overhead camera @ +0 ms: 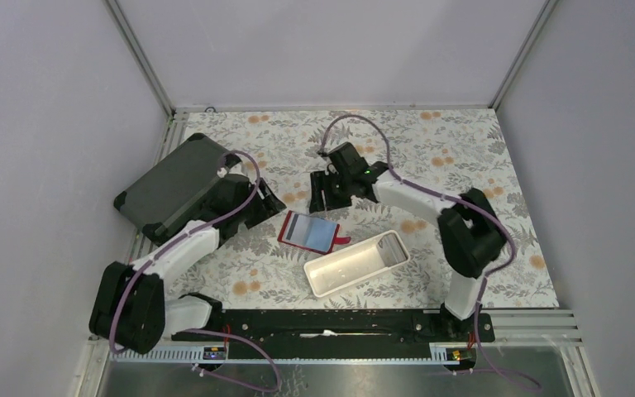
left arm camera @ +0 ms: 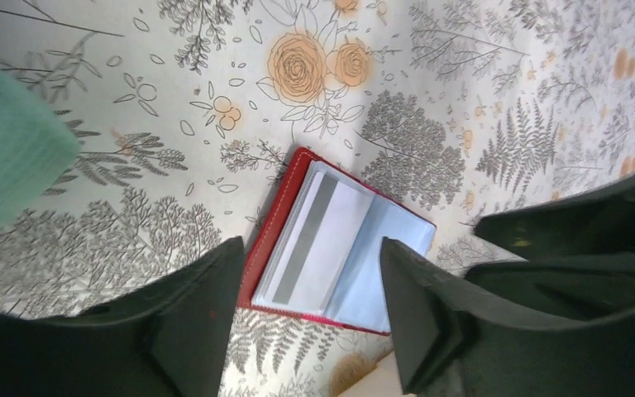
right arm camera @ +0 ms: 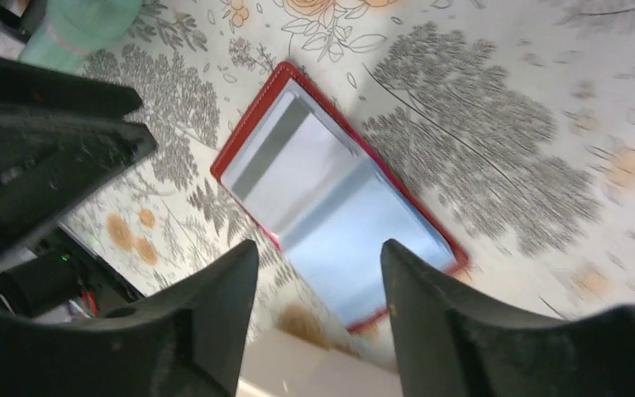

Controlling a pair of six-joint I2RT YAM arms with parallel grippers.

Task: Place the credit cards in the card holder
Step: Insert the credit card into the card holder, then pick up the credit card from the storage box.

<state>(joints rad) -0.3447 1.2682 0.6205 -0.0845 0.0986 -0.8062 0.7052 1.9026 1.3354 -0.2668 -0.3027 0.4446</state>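
The red card holder (overhead camera: 284, 228) lies open in the middle of the tabletop (overhead camera: 463, 165), with light blue pockets and a whitish credit card (left arm camera: 314, 248) on its inside. The left gripper (overhead camera: 269, 203) and right gripper (overhead camera: 320, 197) hover just beside it, fingers apart, holding nothing. I think one gripper should press a red edge down while the other pushes the card flat into its pocket, so the holder does not slide towards the white tray (overhead camera: 355, 263).
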